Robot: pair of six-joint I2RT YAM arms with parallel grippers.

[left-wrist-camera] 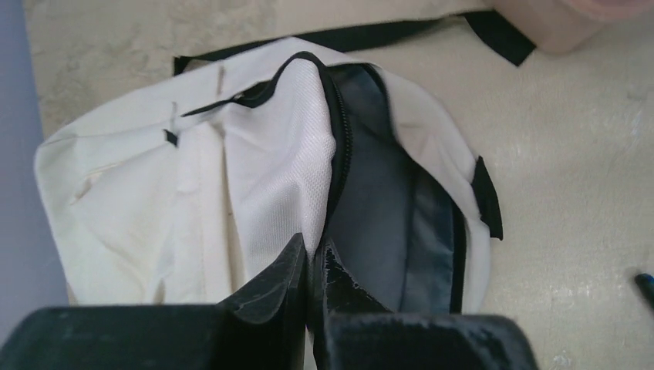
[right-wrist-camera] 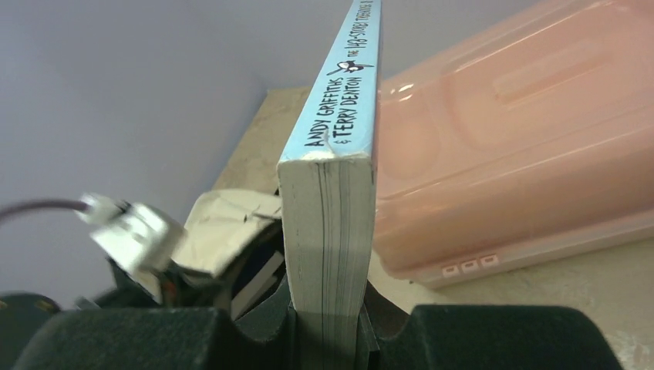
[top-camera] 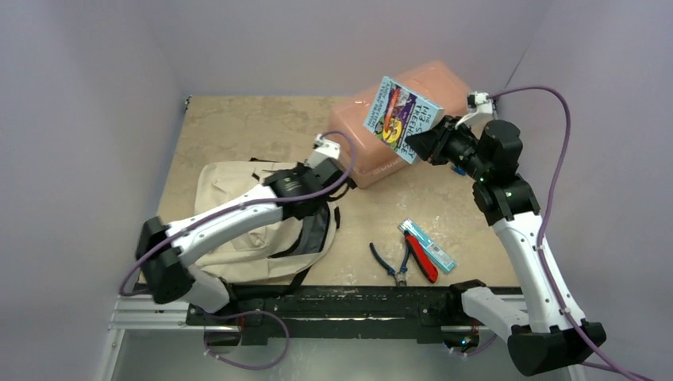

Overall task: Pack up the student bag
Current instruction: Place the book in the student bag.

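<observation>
The student bag, cream fabric with black straps, lies at the table's left with its mouth facing right. In the left wrist view the bag shows its dark grey lining, and my left gripper is shut on the zip-trimmed edge of the opening. From above, the left gripper sits over that edge. My right gripper is shut on a thick paperback book, held up tilted above the table's right half. In the right wrist view the book stands between the jaws of the right gripper, blue spine up.
A translucent pink plastic box lies at the back behind the book and close beside it. Black-handled pliers, a red-handled tool and a teal packet lie near the front rail. Walls close in left and right.
</observation>
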